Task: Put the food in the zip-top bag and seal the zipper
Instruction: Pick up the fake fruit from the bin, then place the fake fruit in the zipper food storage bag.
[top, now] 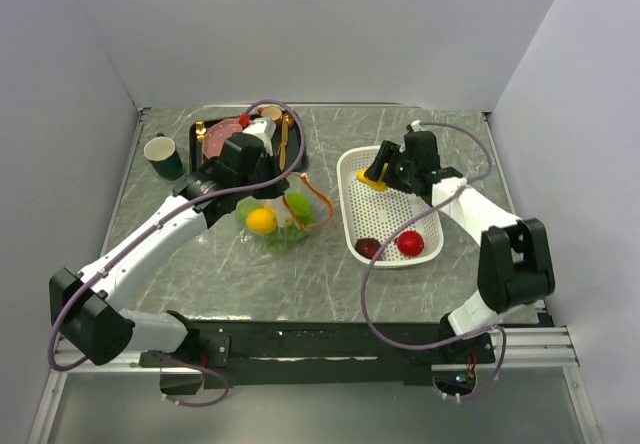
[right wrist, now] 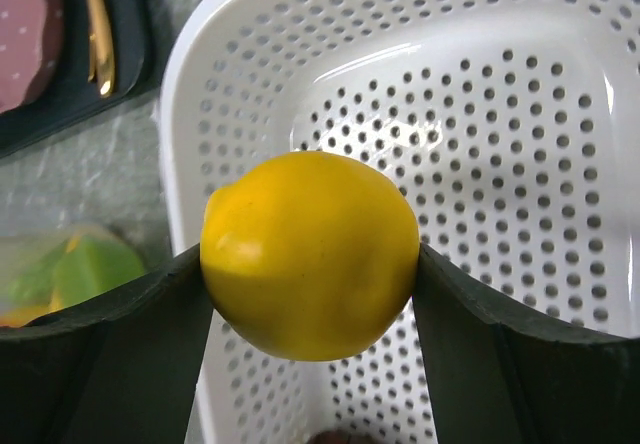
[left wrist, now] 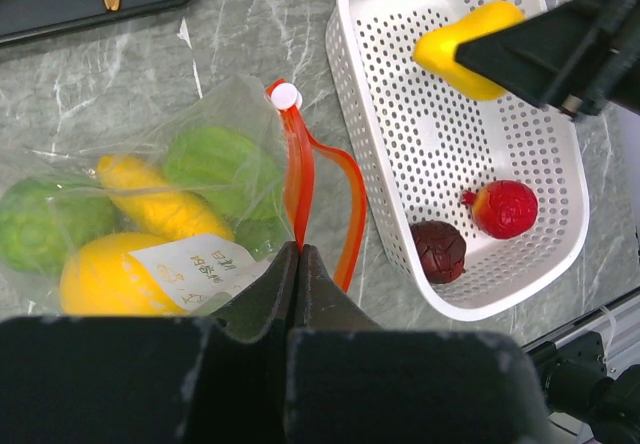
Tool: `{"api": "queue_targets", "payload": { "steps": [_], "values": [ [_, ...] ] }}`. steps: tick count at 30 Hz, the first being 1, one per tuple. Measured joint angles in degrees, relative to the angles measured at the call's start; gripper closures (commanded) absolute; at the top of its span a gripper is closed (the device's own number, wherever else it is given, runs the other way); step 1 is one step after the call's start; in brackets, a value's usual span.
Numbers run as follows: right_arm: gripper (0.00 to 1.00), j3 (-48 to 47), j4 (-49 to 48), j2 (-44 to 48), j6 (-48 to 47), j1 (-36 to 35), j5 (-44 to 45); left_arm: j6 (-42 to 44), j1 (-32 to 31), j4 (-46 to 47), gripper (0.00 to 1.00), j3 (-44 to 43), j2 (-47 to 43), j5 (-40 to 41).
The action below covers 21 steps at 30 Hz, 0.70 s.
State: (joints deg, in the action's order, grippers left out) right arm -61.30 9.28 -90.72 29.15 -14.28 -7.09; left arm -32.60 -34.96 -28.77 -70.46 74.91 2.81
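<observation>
The zip-top bag lies on the table left of the white basket and holds yellow and green food pieces. My left gripper is shut on the bag's orange-red zipper at the mouth; in the top view it is over the bag's far edge. My right gripper is shut on a yellow lemon and holds it above the far end of the basket. A red piece and a dark purple piece lie in the basket's near end.
A black tray with a pink plate and gold cutlery sits at the back, behind my left arm. A green cup stands at the back left. Grey walls enclose the table on three sides.
</observation>
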Motion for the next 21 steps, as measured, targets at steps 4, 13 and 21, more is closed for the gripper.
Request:
{"api": "queue_targets", "payload": {
  "steps": [4,13,21],
  "values": [
    [0.71,1.99,0.74,5.18,0.17,-0.63,-1.81,-0.04,0.0,0.37,0.99,0.0,0.37,-0.39],
    [0.69,3.23,2.43,12.72,2.56,-7.78,-4.55,-0.35,0.0,1.57,0.99,-0.07,1.66,-1.51],
    [0.68,2.99,2.86,12.57,4.76,-15.96,-6.21,-1.11,0.0,1.49,0.99,-0.42,1.86,-1.53]
  ]
}}
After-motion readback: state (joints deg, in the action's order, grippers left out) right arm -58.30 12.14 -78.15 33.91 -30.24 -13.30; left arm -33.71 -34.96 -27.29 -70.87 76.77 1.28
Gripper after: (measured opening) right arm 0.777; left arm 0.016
